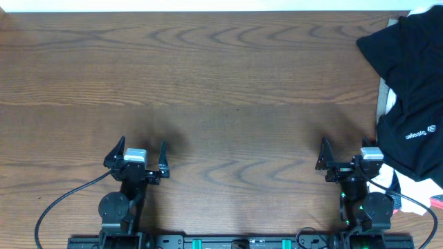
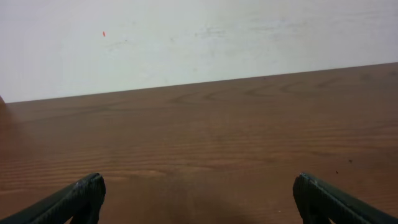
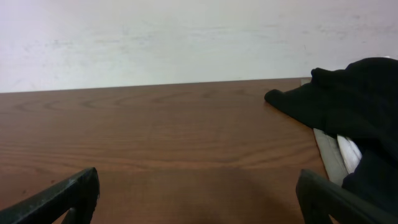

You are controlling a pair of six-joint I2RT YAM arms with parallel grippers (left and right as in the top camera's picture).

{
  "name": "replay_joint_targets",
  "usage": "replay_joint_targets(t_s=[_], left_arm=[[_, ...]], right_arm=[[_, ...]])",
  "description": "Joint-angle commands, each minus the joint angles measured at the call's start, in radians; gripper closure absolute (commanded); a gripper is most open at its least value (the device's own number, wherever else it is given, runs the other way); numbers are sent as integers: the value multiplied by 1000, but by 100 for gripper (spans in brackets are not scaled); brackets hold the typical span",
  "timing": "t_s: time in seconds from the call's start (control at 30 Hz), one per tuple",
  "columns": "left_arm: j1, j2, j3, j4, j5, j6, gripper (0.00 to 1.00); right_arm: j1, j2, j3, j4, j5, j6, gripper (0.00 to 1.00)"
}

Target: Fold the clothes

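Left fingers: they are standing wide open at the bottom edge of the left wrist view and are gripping nothing; only bare wood is showing between them.
Right fingers: they are also standing wide open in the right wrist view and are holding nothing.
Surface: brown wood grain is filling nearly the whole overhead view.
Black garment: it is lying in a crumpled heap at the far right edge of the surface and is running out of the overhead picture on the right. No fingers are touching it, though its lower part is coming close beside the right arm.
Logo: small white lettering is showing on the lower part of the garment, and only the overhead view is giving it.
White cloth: it is peeking out from under the black garment. The right wrist view is showing it too, as a small pale fold.
Pale strip: a flat grey-beige edge is lying under the heap; what it belongs to, I cannot tell.
Left wrist view: it is showing only the wood and a white wall behind it.
Right wrist view: it is catching the garment at its right side, ahead of the fingers.
Overhead view alone: both arms are sitting at the near edge, well apart, and a black cable is curving away from the left one.
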Motion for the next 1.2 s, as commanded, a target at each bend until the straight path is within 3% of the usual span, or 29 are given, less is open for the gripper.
replay_joint_targets(t_s=[0.0,0.7,0.93,1.17], left_arm=[[4,0,-13,-38,14,6,2],[4,0,-13,-38,14,6,2],[4,0,-13,-38,14,6,2],[4,0,-13,-38,14,6,2]], right_arm=[[8,-2,-1,-5,-3,-13,1],[8,-2,23,-26,-39,165,1],[8,34,258,-172,-95,167,1],[8,232,655,-432,-94,163,1]])
